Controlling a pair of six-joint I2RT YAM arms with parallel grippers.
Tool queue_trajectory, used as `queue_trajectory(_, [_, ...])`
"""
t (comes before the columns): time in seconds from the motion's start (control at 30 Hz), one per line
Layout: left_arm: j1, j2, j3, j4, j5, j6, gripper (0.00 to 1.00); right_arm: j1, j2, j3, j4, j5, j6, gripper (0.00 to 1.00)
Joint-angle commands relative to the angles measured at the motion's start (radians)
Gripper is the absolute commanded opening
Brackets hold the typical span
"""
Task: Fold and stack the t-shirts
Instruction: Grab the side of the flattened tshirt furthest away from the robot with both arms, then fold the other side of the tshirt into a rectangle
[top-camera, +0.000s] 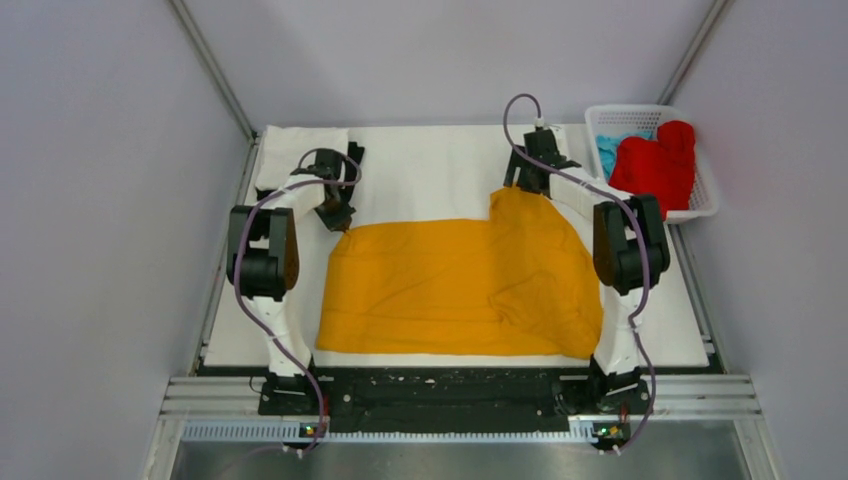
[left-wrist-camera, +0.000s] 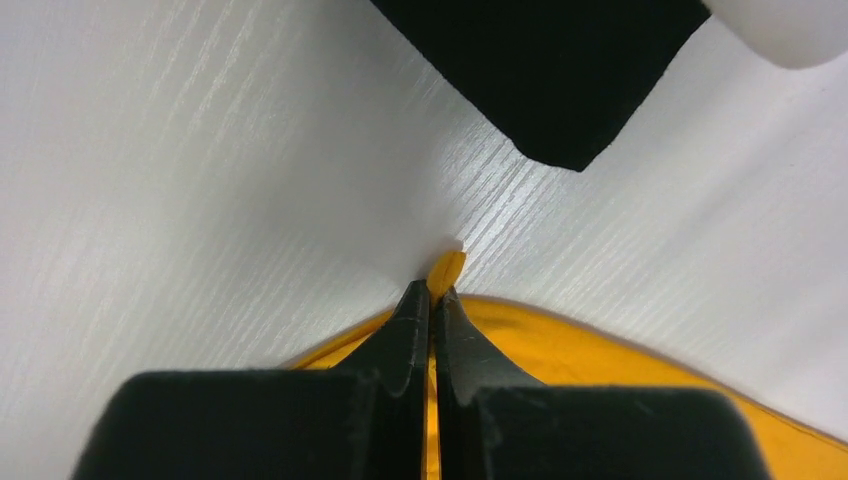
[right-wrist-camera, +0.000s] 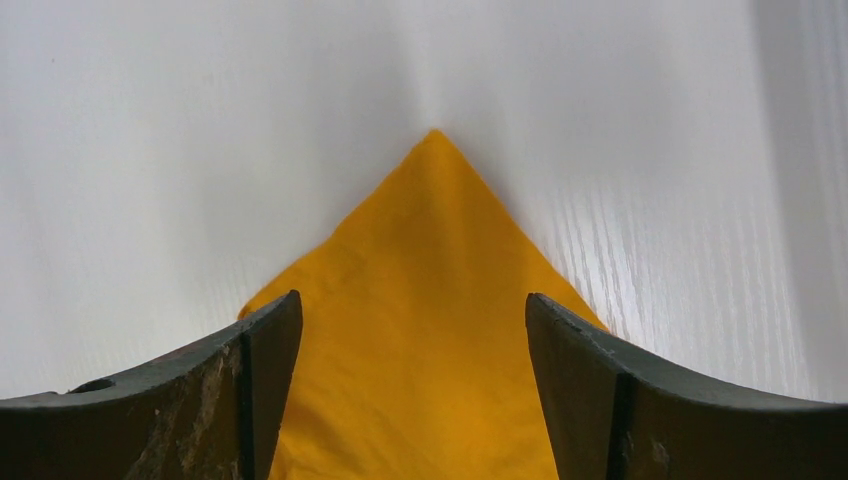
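Orange shirt mid-fold; two more shirts look untouched.
One orange shirt (top-camera: 460, 285) lies on the bench (top-camera: 430, 165) between the two hands. One red shirt (top-camera: 655, 165) and one blue shirt (top-camera: 607, 150) wait in the basket (top-camera: 645, 112), right of the right hand (right-wrist-camera: 413, 310), which is released over a corner. The left hand (left-wrist-camera: 432, 300) is clenched on another corner.

White table inside a plain, pale-walled booth.
The white table top (top-camera: 430, 170), faintly wood-grained, is closed in at left, back and right by lilac-grey walls (top-camera: 100, 200), with slanting metal struts (top-camera: 215, 75) in the far corners. An aluminium rail (top-camera: 200, 392) and a steel sheet (top-camera: 460, 462) line the near edge. The light is soft and even.
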Motion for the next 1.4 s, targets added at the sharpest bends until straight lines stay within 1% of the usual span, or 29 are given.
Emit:
queue_trajectory(0.0, [-0.008,-0.008,0.027,-0.07,-0.031,0.002,0.0,0.01,0.092,0.105,0.065,0.01,-0.064,0.79])
queue_trajectory(0.13, [-0.015,-0.02,0.029,-0.081,-0.038,0.002,0.0,0.021,0.192,0.245,0.012,0.075,-0.089,0.76])
queue_trajectory(0.27, [-0.021,-0.037,0.025,-0.083,-0.042,0.003,0.0,0.039,0.268,0.329,-0.057,0.158,-0.092,0.73])
queue_trajectory(0.37, [-0.023,-0.048,0.022,-0.084,-0.042,0.004,0.0,0.044,0.282,0.315,-0.092,0.167,-0.088,0.67])
queue_trajectory(0.43, [-0.023,-0.055,0.021,-0.086,-0.044,0.005,0.0,0.045,0.261,0.276,-0.091,0.165,-0.082,0.61])
queue_trajectory(0.53, [-0.023,-0.066,0.017,-0.088,-0.048,0.007,0.0,0.046,0.219,0.215,-0.073,0.174,-0.084,0.46])
queue_trajectory(0.6, [-0.023,-0.074,0.011,-0.082,-0.047,0.014,0.0,0.046,0.196,0.192,-0.072,0.188,-0.083,0.31])
queue_trajectory(0.67, [-0.023,-0.073,0.01,-0.08,-0.047,0.02,0.0,0.047,0.173,0.173,-0.063,0.186,-0.081,0.19])
queue_trajectory(0.8, [-0.023,-0.066,0.016,-0.081,-0.049,0.025,0.0,0.048,0.146,0.166,-0.05,0.175,-0.081,0.0])
queue_trajectory(0.9, [-0.023,-0.062,0.027,-0.086,-0.047,0.028,0.0,0.052,0.125,0.165,-0.03,0.183,-0.096,0.0])
queue_trajectory(1.0, [-0.023,-0.078,0.028,-0.09,-0.045,0.027,0.0,0.069,0.068,0.139,-0.004,0.191,-0.126,0.0])
queue_trajectory(1.1, [-0.023,-0.111,0.008,-0.088,-0.05,0.023,0.0,0.097,-0.049,0.038,0.038,0.207,-0.151,0.0])
queue_trajectory(1.23, [-0.024,-0.175,-0.057,-0.056,-0.038,0.02,0.0,0.121,-0.205,-0.114,0.065,0.204,-0.15,0.0])
queue_trajectory(1.37, [-0.026,-0.241,-0.109,-0.046,-0.038,0.02,0.0,0.147,-0.356,-0.243,0.053,0.188,-0.126,0.0])
